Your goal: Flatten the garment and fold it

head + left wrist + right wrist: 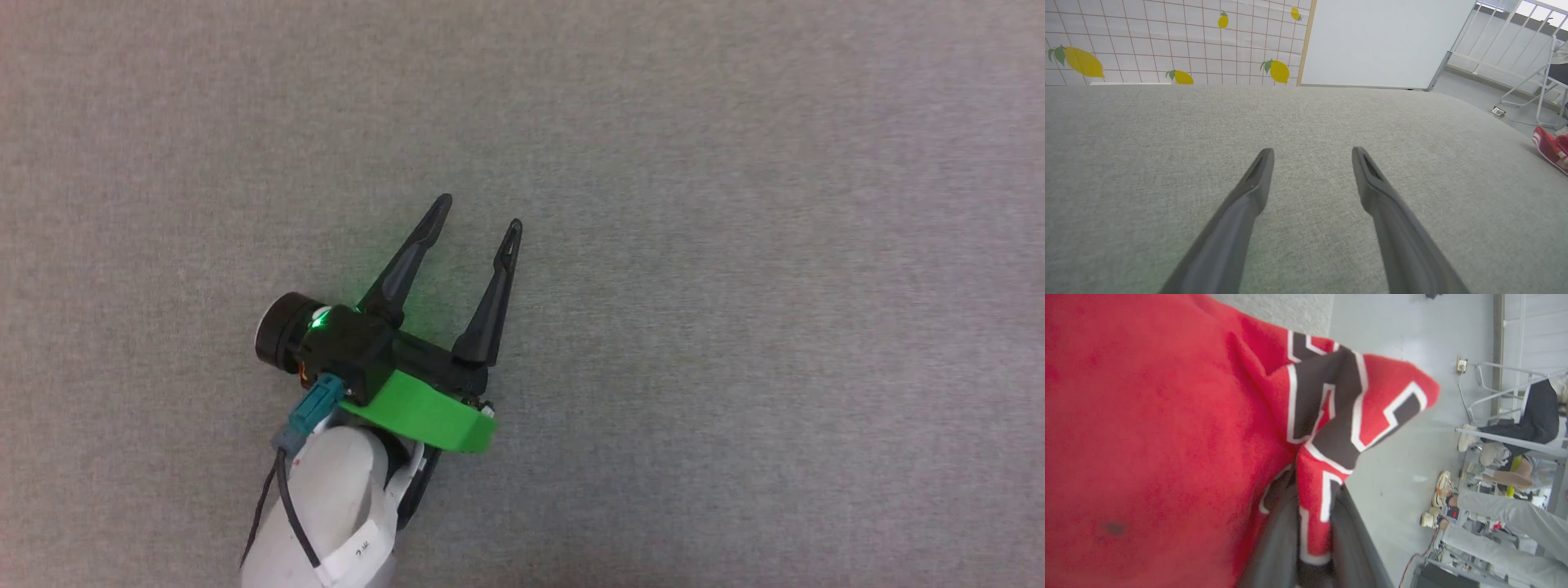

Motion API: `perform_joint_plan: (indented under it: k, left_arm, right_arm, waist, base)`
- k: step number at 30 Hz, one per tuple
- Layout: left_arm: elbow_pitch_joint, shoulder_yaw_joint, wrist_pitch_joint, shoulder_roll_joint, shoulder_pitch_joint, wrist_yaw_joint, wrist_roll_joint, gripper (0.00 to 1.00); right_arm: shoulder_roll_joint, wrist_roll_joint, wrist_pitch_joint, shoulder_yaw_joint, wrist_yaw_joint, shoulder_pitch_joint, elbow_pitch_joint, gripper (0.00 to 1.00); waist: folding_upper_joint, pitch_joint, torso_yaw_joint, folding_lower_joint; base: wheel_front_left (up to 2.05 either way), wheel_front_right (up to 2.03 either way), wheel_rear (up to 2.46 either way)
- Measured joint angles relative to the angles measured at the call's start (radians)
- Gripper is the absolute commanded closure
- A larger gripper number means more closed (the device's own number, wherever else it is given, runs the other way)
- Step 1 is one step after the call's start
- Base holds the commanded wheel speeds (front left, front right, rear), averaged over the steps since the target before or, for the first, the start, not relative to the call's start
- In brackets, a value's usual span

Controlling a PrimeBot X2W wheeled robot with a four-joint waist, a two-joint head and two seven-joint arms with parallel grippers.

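Right hand [1312, 535] half under garment [1147, 437]

The left gripper [480, 211] had long dark tapered fingers [406, 261] on a black body [359, 351] — green collar [424, 416] at its six o'clock, teal plug [310, 412] and black cable [290, 506] by the white forearm [335, 482]

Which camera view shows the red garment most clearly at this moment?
The right wrist view: the garment is close, its black-and-white lettering pinched in the shut right pincer. The left wrist view catches a small red patch at its right edge, probably the same garment. The head view faces the grey surface and the open left pincer.
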Motion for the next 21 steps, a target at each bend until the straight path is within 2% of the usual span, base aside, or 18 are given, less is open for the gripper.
perform_joint_plan:
  k: [1,7,12,19,21]
  left_arm:
    - [0.002,0.000,0.000,0.000,-0.001,0.000,0.000,0.00]
    - [0.014,0.016,0.000,-0.001,0.001,0.000,-0.002,0.00]
    - [0.021,0.064,0.000,-0.007,0.029,0.000,-0.002,0.00]
    - [0.021,0.181,0.000,-0.024,0.145,0.000,-0.010,0.00]
    - [0.019,0.207,0.000,-0.029,0.179,0.000,-0.008,0.00]
  right_arm:
    - [0.008,-0.010,0.000,-0.018,0.000,-0.004,0.018,0.00]
    - [0.034,-0.063,-0.001,-0.051,0.000,-0.049,0.038,0.00]
    - [0.054,-0.090,-0.006,-0.056,0.000,-0.106,-0.015,0.00]
    - [0.168,-0.092,-0.094,-0.040,0.000,-0.206,-0.179,0.00]
    - [0.223,-0.081,-0.145,-0.059,0.000,-0.213,-0.230,0.00]
  waist:
    - [0.0000,0.008,0.007,0.0000]
    - [-0.0001,0.003,0.035,-0.0001]
    - [0.0000,-0.043,0.038,-0.0001]
    - [0.0000,-0.163,0.024,-0.0002]
    - [-0.0001,-0.206,0.017,-0.0002]
  base:
    - [0.00,0.00,0.00]
    - [0.00,0.00,0.00]
    - [0.00,0.00,0.00]
    - [0.00,0.00,0.00]
    - [0.00,0.00,0.00]
